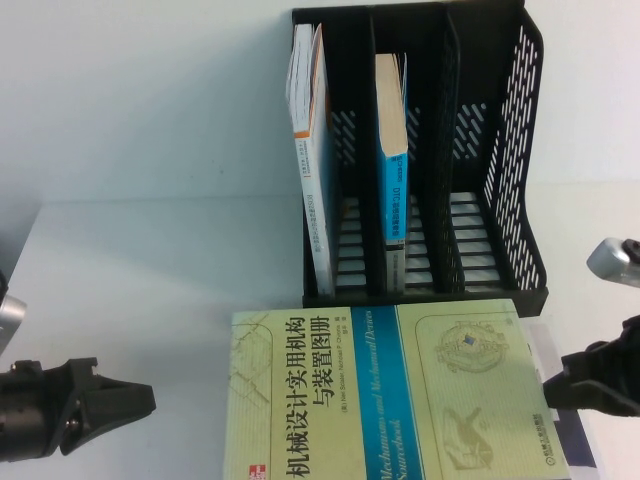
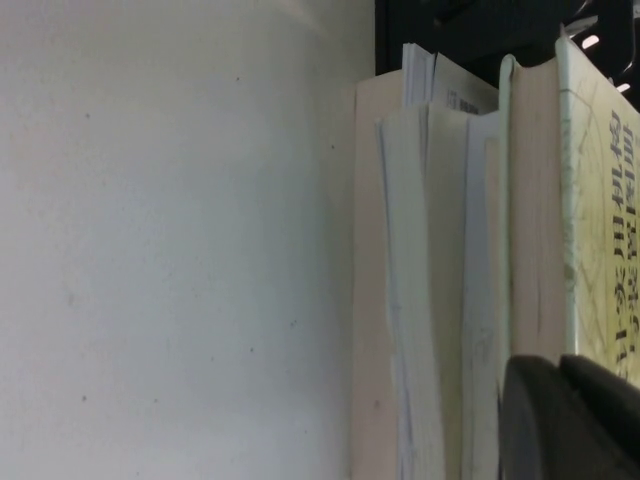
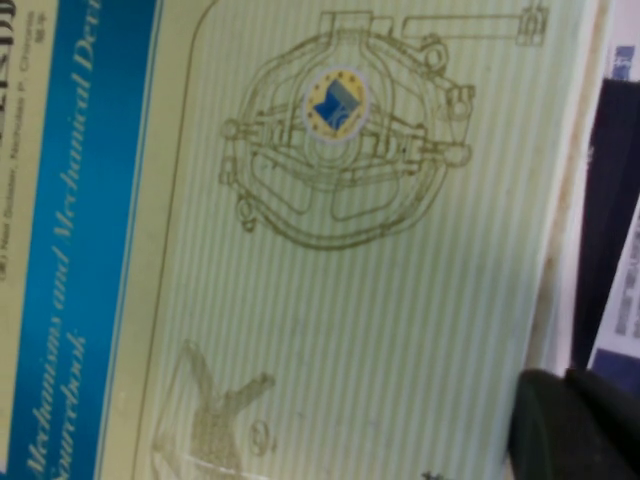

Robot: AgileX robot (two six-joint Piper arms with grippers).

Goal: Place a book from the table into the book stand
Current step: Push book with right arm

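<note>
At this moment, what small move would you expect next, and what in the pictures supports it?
Probably both hands close in on the book from its two sides. It lies flat on the table, on top of other books, in front of the book stand, whose right slot is free. The left hand sits off its left edge and the right hand at its right edge; neither grips it.

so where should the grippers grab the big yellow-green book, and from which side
Judging by its pose, the book lies flat atop a stack, too wide for one gripper. Best squeezed at its two side edges: left gripper coming in from its left, right gripper from its right, beside the book stand.
</note>
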